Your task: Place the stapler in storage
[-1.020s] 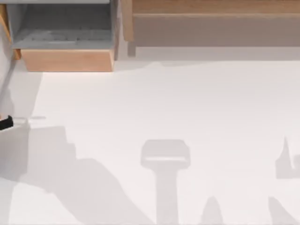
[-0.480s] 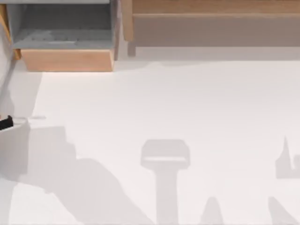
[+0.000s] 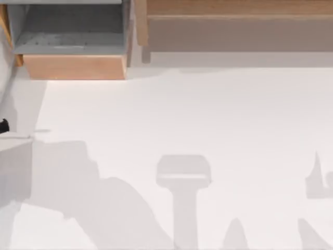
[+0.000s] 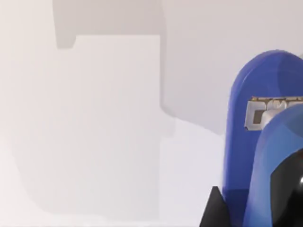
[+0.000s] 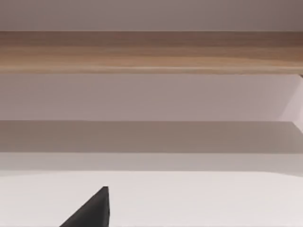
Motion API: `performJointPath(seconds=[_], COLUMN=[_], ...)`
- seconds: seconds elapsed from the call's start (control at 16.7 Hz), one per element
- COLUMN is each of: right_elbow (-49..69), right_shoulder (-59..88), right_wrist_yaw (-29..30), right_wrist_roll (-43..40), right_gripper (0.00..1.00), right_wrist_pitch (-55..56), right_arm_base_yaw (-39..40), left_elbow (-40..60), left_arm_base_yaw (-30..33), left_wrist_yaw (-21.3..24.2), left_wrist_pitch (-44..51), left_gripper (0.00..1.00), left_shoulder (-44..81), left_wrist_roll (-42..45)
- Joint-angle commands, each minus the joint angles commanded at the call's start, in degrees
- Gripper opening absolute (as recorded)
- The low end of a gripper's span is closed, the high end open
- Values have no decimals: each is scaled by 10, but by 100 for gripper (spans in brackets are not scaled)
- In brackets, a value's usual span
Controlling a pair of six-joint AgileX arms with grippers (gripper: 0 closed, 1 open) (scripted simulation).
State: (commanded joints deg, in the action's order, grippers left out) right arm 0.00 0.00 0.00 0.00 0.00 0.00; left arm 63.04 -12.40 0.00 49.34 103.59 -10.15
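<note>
Top view: the storage drawer [image 3: 73, 47] stands open at the table's far left corner, tan front panel toward the table, grey floor exposed; the long wooden-edged panel [image 3: 234, 26] lies beside it to the right. A dark tip of the left gripper [image 3: 3, 126] shows at the left edge, well short of the drawer; finger state cannot be told. Left wrist view: the blue stapler [image 4: 265, 142] stands upright just beside a dark fingertip [image 4: 215, 210], above the white table [image 4: 94, 118]; a grip cannot be confirmed. Right wrist view: one dark fingertip [image 5: 92, 210] of the right gripper, facing the wooden-edged panel; its finger state cannot be told.
</note>
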Motion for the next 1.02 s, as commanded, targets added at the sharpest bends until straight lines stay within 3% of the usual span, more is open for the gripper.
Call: performJointPath(seconds=[0.3, 0.48, 0.78, 1.02], right_elbow=[0, 0, 0, 0], right_shoulder=[0, 0, 0, 0], right_wrist_yaw=[0, 0, 0, 0], right_wrist_roll=[0, 0, 0, 0], right_gripper=[100, 100, 100, 100], right_wrist_pitch=[0, 0, 0, 0], right_arm_base_yaw=[0, 0, 0, 0], left_elbow=[4, 56, 233, 422], left_arm_base_yaw=[-4, -34, -93, -100], left_wrist_yaw=[-2, -12, -26, -17], left_wrist_pitch=[4, 43, 136, 185], left_gripper=[0, 0, 0, 0], left_shoulder=[-1, -20, -22, 60], left_wrist_roll=[2, 16, 64, 120])
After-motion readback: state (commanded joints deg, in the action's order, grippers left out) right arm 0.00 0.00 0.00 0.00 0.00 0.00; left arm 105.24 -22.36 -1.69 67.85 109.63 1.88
